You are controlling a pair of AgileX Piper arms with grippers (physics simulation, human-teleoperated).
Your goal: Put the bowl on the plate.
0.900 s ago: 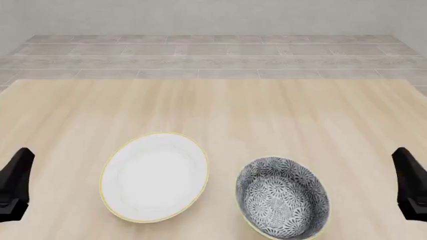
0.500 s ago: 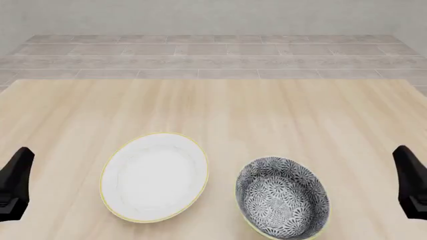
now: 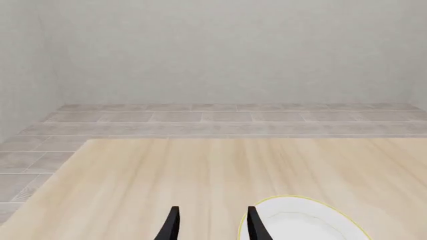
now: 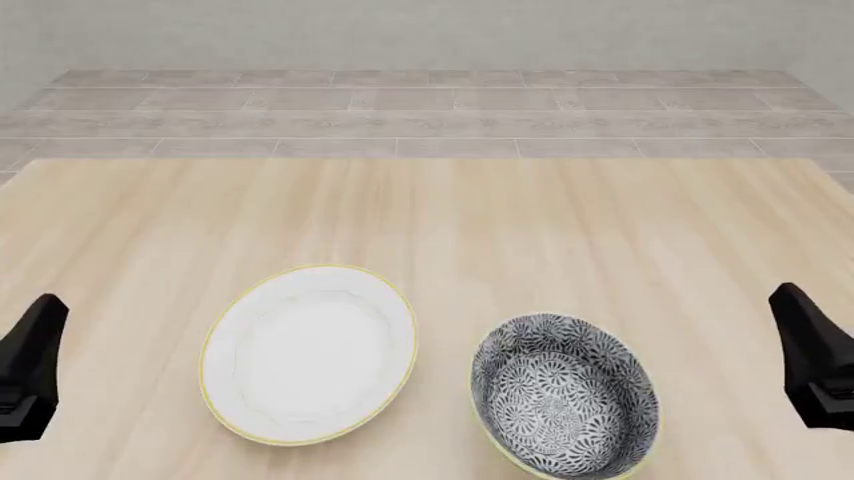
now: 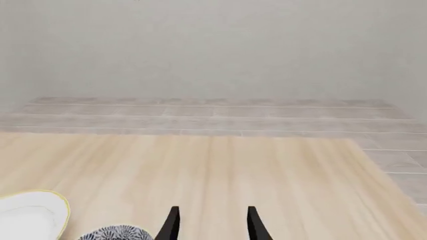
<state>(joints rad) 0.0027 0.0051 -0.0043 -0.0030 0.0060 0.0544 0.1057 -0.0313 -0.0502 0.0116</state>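
The bowl (image 4: 566, 397), deep with a dark grey-and-white floral pattern and a thin yellow rim, sits on the table at the front, right of centre; a bit of its rim (image 5: 117, 233) shows in the right wrist view. The flat white plate (image 4: 308, 353) with a yellow rim lies just left of it, apart from it, and also shows in the wrist views (image 3: 300, 222) (image 5: 30, 212). My left gripper (image 3: 212, 224) is open and empty, left of the plate. Open and empty too, my right gripper (image 5: 211, 223) is to the right of the bowl.
The wooden table (image 4: 441, 220) stretches away behind the two dishes to its far edge. Beyond it lie a grey tiled floor (image 4: 427, 110) and a pale wall. The black arm bodies sit at the left edge (image 4: 30, 365) and right edge (image 4: 814, 360) of the front view.
The right arm has shifted slightly left and up in the front view. The left arm, the bowl and the plate have not moved.
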